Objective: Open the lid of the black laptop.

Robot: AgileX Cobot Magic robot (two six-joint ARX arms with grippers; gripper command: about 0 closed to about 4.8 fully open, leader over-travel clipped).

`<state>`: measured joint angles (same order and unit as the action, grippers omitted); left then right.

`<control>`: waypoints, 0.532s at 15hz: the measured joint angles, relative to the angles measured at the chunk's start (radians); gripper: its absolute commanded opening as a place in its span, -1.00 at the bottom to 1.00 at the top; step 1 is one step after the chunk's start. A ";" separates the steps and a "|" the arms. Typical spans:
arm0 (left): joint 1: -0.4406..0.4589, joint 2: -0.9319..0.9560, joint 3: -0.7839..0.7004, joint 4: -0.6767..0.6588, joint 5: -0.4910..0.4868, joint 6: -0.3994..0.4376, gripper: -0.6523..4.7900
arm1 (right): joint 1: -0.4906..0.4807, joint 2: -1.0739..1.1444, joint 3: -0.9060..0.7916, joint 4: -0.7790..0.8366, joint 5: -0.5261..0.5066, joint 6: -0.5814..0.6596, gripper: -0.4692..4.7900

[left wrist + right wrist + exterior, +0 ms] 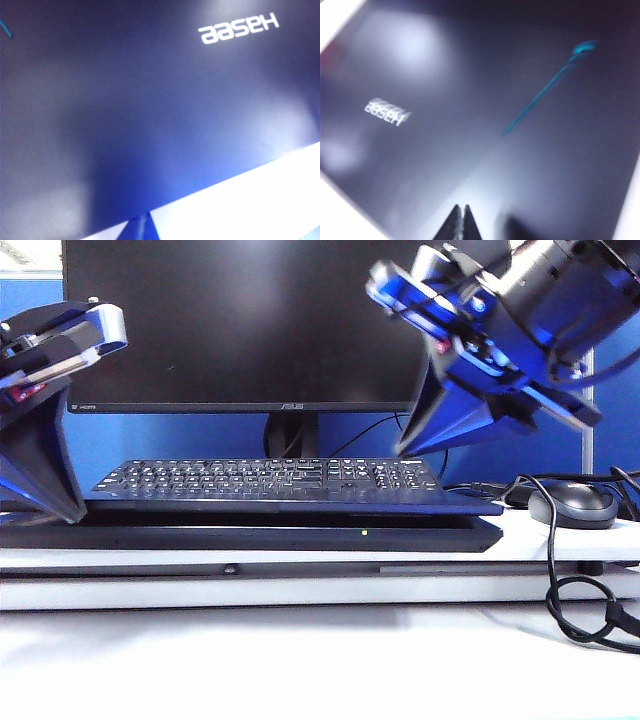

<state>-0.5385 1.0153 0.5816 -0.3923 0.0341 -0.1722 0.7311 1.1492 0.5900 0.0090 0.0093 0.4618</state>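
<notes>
Laptop (250, 532) lies slightly open on the tabletop (320, 660), stiff slick lid (150, 115) best lifted at its front edge.
Right end effector (460, 222) hovers clenched above it; left end effector (45, 465) near its left end, clenched too.

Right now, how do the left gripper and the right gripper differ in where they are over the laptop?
The left gripper sits low, its tip down at the black laptop's left end, while the right gripper hangs raised above the keyboard's right part. The right gripper's fingertips show pressed together; the left gripper is shut too. Both wrist views face the slightly open lid.
</notes>
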 measured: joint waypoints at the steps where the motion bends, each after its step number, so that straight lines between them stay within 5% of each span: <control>1: 0.000 0.000 0.000 0.001 0.000 0.000 -0.77 | 0.004 0.000 0.004 0.002 -0.025 0.000 -0.83; 4: 0.000 0.000 0.000 0.000 0.000 0.000 -0.77 | 0.005 0.000 0.007 -0.001 -0.161 0.001 -0.83; 8: 0.000 0.000 0.000 0.006 0.000 0.000 -0.77 | 0.112 -0.005 0.008 -0.029 -0.214 0.001 -0.83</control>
<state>-0.5381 1.0153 0.5816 -0.3866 0.0345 -0.1722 0.8429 1.1439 0.5983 -0.0196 -0.2043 0.4625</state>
